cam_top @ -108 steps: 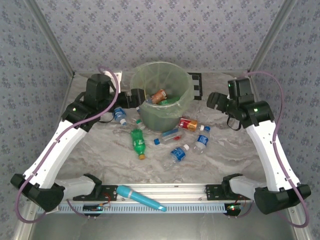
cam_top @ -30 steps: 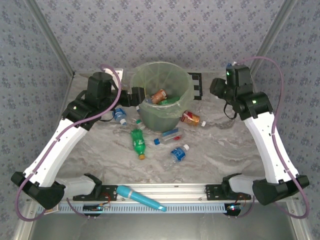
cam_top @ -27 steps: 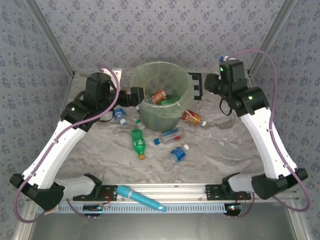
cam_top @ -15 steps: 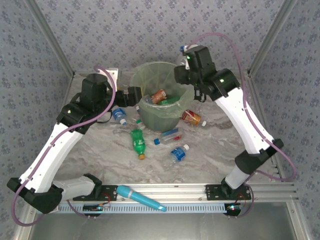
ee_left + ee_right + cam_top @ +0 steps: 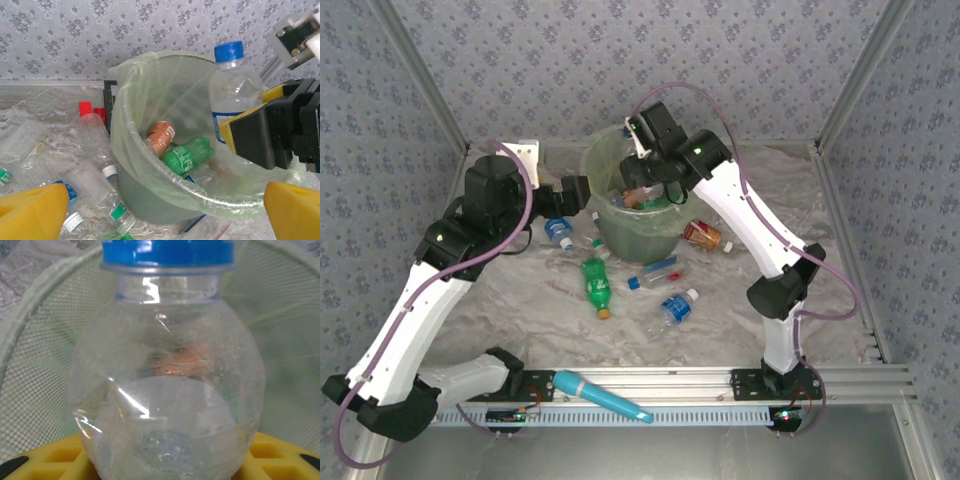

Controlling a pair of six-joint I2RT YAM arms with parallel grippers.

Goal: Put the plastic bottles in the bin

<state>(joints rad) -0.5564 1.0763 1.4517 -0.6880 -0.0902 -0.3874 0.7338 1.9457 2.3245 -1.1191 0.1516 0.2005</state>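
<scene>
My right gripper is pinched on a clear bottle with a blue cap, holding it upright above the opening of the bin. My left gripper hangs beside the bin's left side with its jaws spread wide and nothing between them. The held bottle looks empty and thin-walled, so I judge it light, easy to dent and a bit slick. The pad meets it on the body below the shoulder, which seems the sound place to grip. Let go here, it should fall beside the copper-labelled bottle and the green bottle already lying in the bin. On the table lie another green bottle with an orange cap, a blue-labelled bottle and a red-labelled bottle. They lie on their sides, so I expect them to roll, and I would take each across the middle. The held bottle's lower half sits behind the black pad, and I cannot see the opposite finger. The bottles left of the bin blur together, so I cannot count them.
</scene>
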